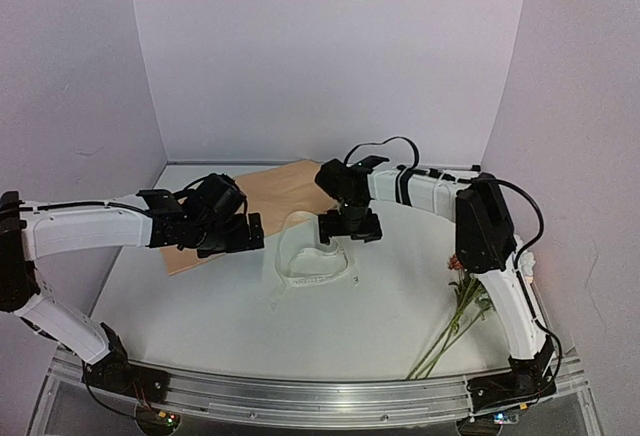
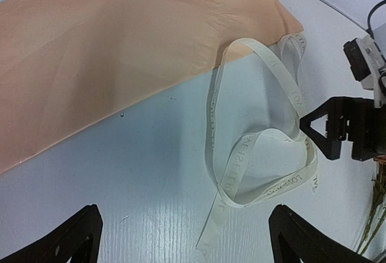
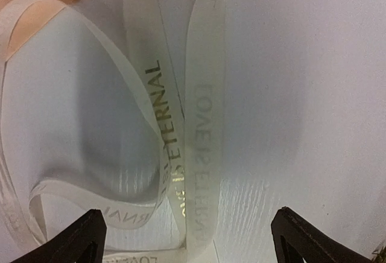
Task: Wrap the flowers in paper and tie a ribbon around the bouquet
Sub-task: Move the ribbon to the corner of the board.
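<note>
**Nothing wrapped yet; both claws hang empty over the ribbon**

- Nearest, right side: the flowers [image 1: 448, 334] lie flat on the table [image 1: 200, 306], just beside the right arm's lower link. Stems point toward the near edge. The heads are partly hidden behind the arm. They are well apart from the paper, so they have to be carried over before any wrapping.
- Middle of the table: the ribbon [image 2: 241, 154] sits in loose, slack loops, some standing on edge. Printed lettering is readable in the right wrist view. One loop crosses the paper's near-right corner, so it probably needs clearing off first.
- Left gripper [image 2: 187, 233]: jaws spread wide, nothing between them. It is aimed along the table toward the ribbon loops and the paper's near edge.
- Right gripper [image 3: 187, 233]: also spread wide and empty, pointing down, with the ribbon's lettered strands directly beneath. This looks like a hover ahead of a pick, though no contact is visible.
- Farther back, left of centre: the paper [image 1: 275, 191] lies flat and unrolled, one corner toward the back wall. It appears laid out as the wrapping bed, with no stems on it.
- Judgement: opening stage, with no bouquet formed.
</note>
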You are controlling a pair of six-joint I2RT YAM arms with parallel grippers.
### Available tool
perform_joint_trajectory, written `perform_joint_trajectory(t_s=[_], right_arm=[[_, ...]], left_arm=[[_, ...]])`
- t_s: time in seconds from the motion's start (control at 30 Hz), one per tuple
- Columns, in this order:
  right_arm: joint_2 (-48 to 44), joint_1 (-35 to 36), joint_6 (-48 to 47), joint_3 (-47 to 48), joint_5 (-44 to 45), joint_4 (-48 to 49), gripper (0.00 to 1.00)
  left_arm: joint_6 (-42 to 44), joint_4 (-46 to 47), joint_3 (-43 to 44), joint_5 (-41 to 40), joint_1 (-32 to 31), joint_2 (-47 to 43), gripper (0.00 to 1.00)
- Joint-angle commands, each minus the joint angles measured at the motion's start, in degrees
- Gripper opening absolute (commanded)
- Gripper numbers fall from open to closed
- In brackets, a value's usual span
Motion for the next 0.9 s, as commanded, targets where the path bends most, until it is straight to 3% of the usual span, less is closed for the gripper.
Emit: perform_joint_trajectory(t_s=[0.0,0.1,0.3,0.5,0.67,0.73,0.87], right_arm=[[4.48,-0.17,1.20,5.64,5.17,-3.29,0.98],[8.09,-0.12,2.61,9.81,5.67,-6.01,0.97],[8.21,-0.08,10.37,8.04,6.77,-9.16,0.78],[10.23,-0.09,18.23,6.39,-0.11,-11.35,0.31],[6.12,-1.92,17.57,0.83,1.47,-12.65,0.06],[3.99,-4.69,16.59,-0.19,0.54,-12.66,0.00],[0.73,-12.04,12.58,-0.57,-1.39,-12.73,0.00]], left_arm=[[1.27,-2.10,-0.93,0.62,0.50,-3.67,1.00],[1.82,-2.39,-0.54,0.43,0.63,-4.74,1.00],[2.52,-2.52,0.61,0.16,1.28,-5.60,1.00],[3.09,-2.25,1.74,0.06,1.56,-6.27,1.00],[2.97,-2.59,1.95,-0.05,1.69,-6.70,1.00],[2.81,-2.70,1.86,-0.04,1.70,-6.76,1.00],[2.70,-3.16,2.39,-0.05,1.82,-6.71,1.00]])
